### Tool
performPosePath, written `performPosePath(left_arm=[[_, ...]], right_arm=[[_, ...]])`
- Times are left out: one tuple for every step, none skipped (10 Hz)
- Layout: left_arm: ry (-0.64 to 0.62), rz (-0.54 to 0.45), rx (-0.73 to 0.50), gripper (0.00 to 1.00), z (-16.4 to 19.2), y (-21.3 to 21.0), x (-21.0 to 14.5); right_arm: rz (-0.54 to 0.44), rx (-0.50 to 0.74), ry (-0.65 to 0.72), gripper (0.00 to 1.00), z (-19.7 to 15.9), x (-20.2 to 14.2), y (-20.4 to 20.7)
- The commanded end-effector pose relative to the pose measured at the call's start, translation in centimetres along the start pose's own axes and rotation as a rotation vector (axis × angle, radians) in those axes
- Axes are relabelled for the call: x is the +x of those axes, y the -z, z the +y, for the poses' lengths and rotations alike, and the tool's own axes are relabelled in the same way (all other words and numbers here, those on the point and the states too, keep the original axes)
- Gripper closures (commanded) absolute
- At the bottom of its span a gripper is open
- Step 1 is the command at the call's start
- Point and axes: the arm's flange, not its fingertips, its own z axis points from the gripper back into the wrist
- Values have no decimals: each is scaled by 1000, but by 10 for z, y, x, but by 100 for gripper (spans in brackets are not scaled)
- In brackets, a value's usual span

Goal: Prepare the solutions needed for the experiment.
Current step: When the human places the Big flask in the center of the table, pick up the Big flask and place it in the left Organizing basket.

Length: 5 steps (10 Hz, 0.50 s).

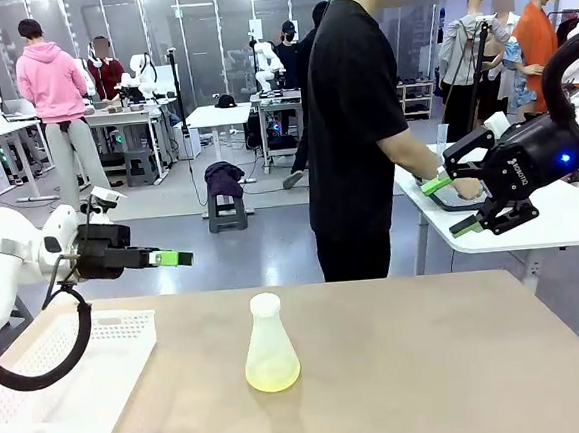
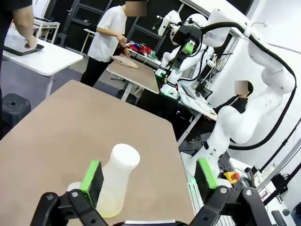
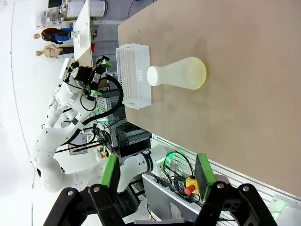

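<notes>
You see the frosted-white conical flask [image 1: 271, 345] standing upright mid-table, with the pale yellow solution [image 1: 273, 377] as a shallow layer inside. Left of the flask, the left gripper [image 1: 175, 258] hovers released; to its right, the right gripper [image 1: 449, 205] also empty. I judge preparation hardly begun.

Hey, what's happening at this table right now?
Nothing is being handled yet. A frosted conical flask stands upright mid-table with a shallow layer of pale yellow solution in it. The left gripper and right gripper both hover open above the table. A white basket sits at the robot's left.
</notes>
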Motion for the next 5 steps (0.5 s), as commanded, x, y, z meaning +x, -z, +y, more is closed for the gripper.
performPosePath(left_arm=[[98, 39, -76, 0, 23, 25, -14], [200, 39, -111, 0, 26, 38, -16], [296, 40, -125, 0, 28, 47, -19], [358, 14, -134, 0, 32, 53, -22], [420, 16, -117, 0, 36, 58, -25]], right_arm=[[-12, 6, -3, 19, 2, 2, 1], [-12, 6, -3, 19, 2, 2, 1], [-12, 6, -3, 19, 2, 2, 1], [-12, 6, -3, 19, 2, 2, 1], [-12, 6, -3, 19, 2, 2, 1]])
